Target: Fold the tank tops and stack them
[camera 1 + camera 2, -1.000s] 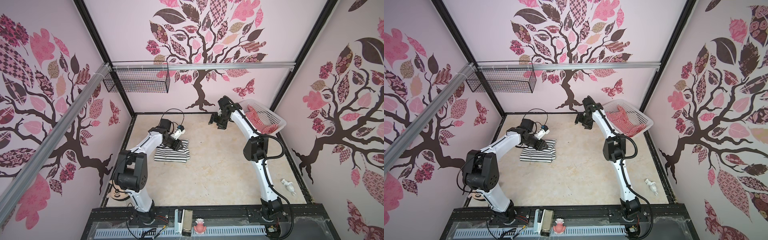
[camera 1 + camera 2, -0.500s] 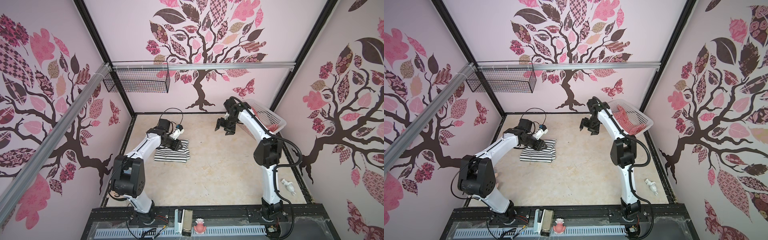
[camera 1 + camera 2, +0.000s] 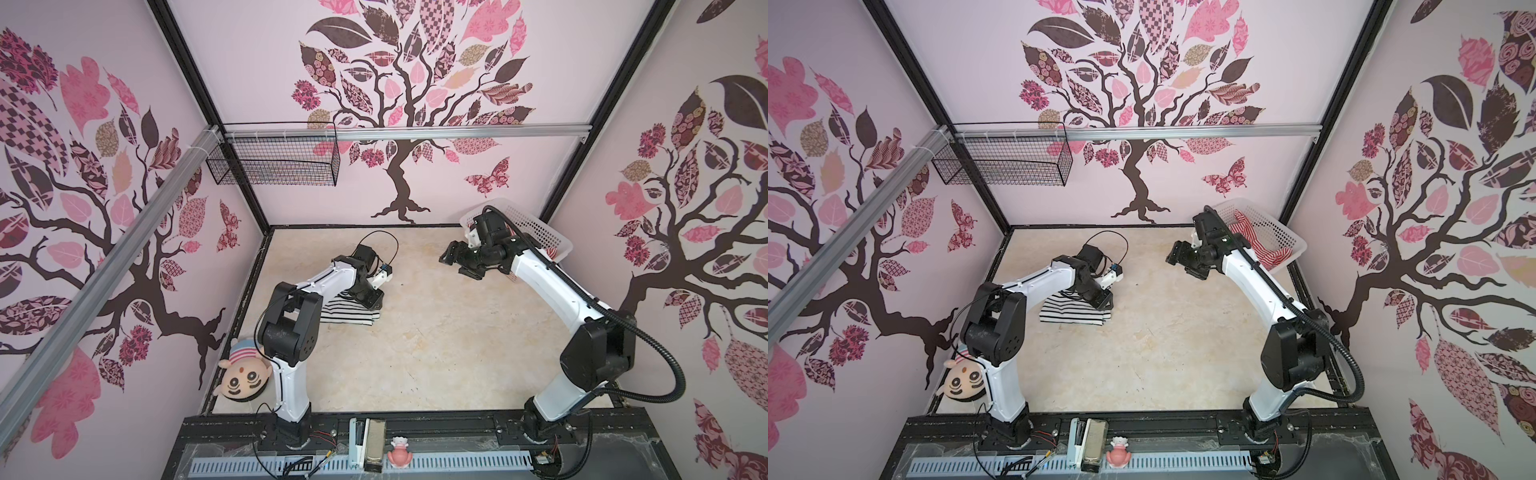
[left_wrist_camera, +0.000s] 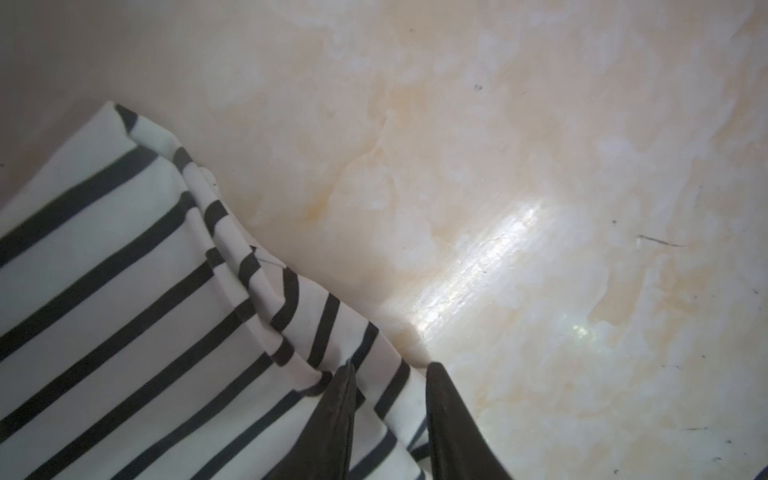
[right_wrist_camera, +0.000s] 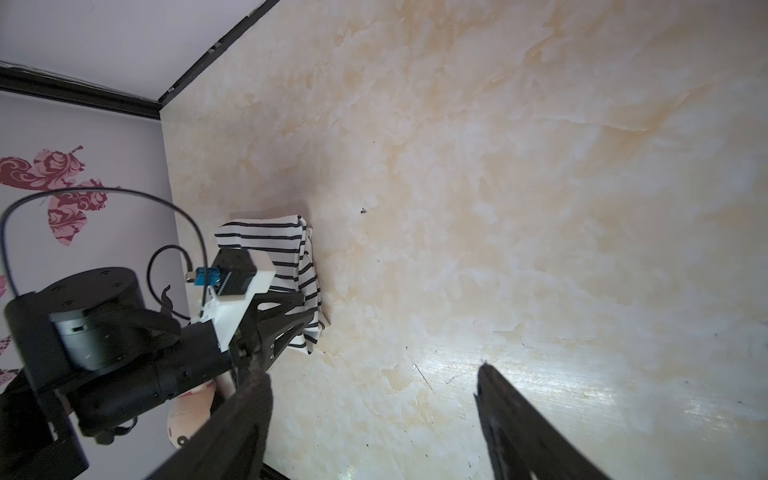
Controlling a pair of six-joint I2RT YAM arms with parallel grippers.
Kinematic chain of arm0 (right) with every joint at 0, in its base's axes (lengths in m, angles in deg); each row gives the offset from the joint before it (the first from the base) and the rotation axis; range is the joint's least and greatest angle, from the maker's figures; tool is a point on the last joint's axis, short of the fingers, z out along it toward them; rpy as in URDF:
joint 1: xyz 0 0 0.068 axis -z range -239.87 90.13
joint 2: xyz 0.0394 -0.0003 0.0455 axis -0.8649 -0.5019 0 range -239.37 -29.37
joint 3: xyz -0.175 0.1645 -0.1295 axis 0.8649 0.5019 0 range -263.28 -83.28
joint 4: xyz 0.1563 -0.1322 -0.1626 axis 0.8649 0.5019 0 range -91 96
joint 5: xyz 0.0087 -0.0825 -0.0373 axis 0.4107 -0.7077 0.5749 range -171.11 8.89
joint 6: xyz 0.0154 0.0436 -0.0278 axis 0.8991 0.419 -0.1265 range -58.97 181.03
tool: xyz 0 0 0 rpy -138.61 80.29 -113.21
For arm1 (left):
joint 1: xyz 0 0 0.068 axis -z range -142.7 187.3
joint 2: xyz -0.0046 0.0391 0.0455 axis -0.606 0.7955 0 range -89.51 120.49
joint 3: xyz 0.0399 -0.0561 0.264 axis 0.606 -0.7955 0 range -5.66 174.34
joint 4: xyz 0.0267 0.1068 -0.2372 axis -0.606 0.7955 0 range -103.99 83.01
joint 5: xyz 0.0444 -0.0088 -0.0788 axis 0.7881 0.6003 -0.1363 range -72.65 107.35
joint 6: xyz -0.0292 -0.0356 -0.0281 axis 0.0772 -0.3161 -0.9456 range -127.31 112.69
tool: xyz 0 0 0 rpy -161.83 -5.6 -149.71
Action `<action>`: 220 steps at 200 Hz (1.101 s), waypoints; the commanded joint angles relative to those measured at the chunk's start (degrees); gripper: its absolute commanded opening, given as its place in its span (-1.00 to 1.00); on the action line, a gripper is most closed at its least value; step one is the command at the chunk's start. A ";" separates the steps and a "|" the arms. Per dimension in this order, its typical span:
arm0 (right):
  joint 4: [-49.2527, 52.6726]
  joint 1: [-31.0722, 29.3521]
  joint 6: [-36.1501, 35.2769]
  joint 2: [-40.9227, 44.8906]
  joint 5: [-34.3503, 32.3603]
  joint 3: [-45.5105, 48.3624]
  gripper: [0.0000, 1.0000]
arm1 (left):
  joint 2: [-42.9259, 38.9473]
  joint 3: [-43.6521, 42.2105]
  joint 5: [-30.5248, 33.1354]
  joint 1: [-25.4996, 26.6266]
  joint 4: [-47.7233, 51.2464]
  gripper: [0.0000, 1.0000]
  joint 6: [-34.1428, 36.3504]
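The black-and-white tank top (image 3: 349, 318) (image 3: 1071, 316) lies folded on the table's left side. My left gripper (image 3: 373, 303) (image 3: 1102, 303) is down on its right corner. In the left wrist view this gripper (image 4: 388, 370) stands narrowly open, with flat striped fabric (image 4: 124, 291) between the fingers. The red-and-white tank top (image 3: 1254, 237) lies crumpled in the white basket (image 3: 1279, 232) at the back right; my right arm hides most of it in a top view (image 3: 552, 252). My right gripper (image 3: 455, 264) (image 3: 1181, 264) (image 5: 370, 372) hovers open and empty left of the basket, above bare table.
A plush doll head (image 3: 243, 374) lies at the table's front left edge beside the left arm's base. A black wire basket (image 3: 274, 162) hangs on the back wall rail. A small pink figurine (image 3: 400, 457) stands on the front rail.
My right arm has risen beside the basket, its gripper still open. My left gripper has moved right and down onto the black-and-white top's corner.
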 commanded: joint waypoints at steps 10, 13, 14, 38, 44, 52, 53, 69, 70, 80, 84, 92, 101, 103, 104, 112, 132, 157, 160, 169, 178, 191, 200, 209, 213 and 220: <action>-0.91 1.09 -0.12 4.30 -4.19 -2.80 0.60 | 0.48 -0.20 6.82 -1.49 0.83 -0.37 2.50; -0.77 1.46 -0.22 4.30 -4.36 -2.96 0.60 | 0.21 -0.60 7.11 -2.01 0.37 -0.37 2.67; -0.76 1.56 -0.29 4.30 -4.39 -3.01 0.60 | 0.17 -0.65 7.18 -2.18 0.23 -0.37 2.74; -3.46 6.84 0.66 3.97 0.21 -0.68 0.61 | 0.28 -0.22 7.86 -7.27 1.33 -0.36 4.15; -4.43 8.44 1.21 3.80 1.63 0.25 0.61 | 0.30 -0.13 8.11 -8.72 1.62 -0.36 4.68; -5.71 10.23 1.79 3.52 3.07 1.31 0.61 | 0.21 -0.18 8.37 -10.44 1.69 -0.36 5.70; -5.86 10.42 1.85 3.52 3.19 1.41 0.61 | 0.21 -0.22 8.43 -10.71 1.72 -0.36 5.79; -7.53 12.66 2.26 2.78 4.00 1.90 0.61 | 0.21 -0.19 8.75 -13.85 2.41 -0.36 8.08; -7.56 12.78 2.27 2.71 4.01 1.92 0.61 | 0.21 -0.18 8.75 -14.04 2.48 -0.36 8.13; -7.68 13.74 2.27 1.59 4.03 0.98 0.61 | 0.37 0.15 8.43 -15.85 3.54 -0.36 9.60; -7.62 14.06 2.27 1.08 3.95 0.49 0.61 | 0.34 0.25 8.25 -16.34 3.99 -0.36 10.22; -7.30 14.77 2.10 -0.10 3.56 -0.68 0.61 | 0.37 0.35 8.26 -17.61 4.48 -0.36 11.33; -6.75 15.64 1.80 -1.50 2.62 -2.06 0.62 | 0.38 0.43 8.45 -18.82 4.93 -0.36 12.39; -6.68 15.87 1.75 -1.85 2.43 -2.29 0.62 | 0.37 0.44 8.47 -18.98 5.03 -0.36 12.65; -6.65 16.01 1.75 -1.98 2.39 -2.46 0.62 | 0.33 0.44 8.52 -19.15 5.10 -0.36 12.74; -6.39 17.12 1.70 -3.26 1.97 -3.50 0.62 | 0.45 0.53 8.65 -20.09 5.67 -0.37 13.59; -6.24 20.06 1.73 -7.02 1.55 -5.60 0.63 | 0.16 0.44 8.93 -21.99 6.66 -0.37 15.25; -5.01 23.26 0.83 -12.51 -0.45 -9.58 0.66 | -1.14 -0.32 9.23 -23.81 5.68 -0.37 15.74; -4.58 23.52 0.53 -13.27 -0.92 -10.09 0.66 | -1.25 -0.42 9.35 -23.92 5.32 -0.37 15.66; -4.08 24.29 -0.51 -15.52 -1.57 -12.07 0.67 | -1.28 -0.40 10.07 -24.22 4.47 -0.37 15.45; -3.34 25.03 -1.61 -17.75 -2.25 -14.33 0.69 | -0.96 -0.24 10.84 -24.24 4.13 -0.36 15.21; -1.21 26.30 -3.25 -20.97 -3.56 -18.21 0.71 | -0.58 0.40 10.99 -24.24 4.34 -0.36 14.63; 0.42 26.98 -3.98 -23.10 -5.46 -20.76 0.71 | -0.71 0.78 10.55 -24.24 4.27 -0.36 14.18; 2.01 27.47 -5.30 -25.31 -7.61 -23.67 0.71 | -0.99 1.08 10.13 -24.24 4.32 -0.36 13.69; 3.33 27.61 -5.91 -26.52 -9.17 -25.43 0.72 | -1.06 1.36 9.88 -24.24 4.46 -0.36 13.49; 6.22 27.58 -7.14 -29.00 -12.68 -29.28 0.72 | -1.39 2.04 8.81 -24.24 5.22 -0.36 13.21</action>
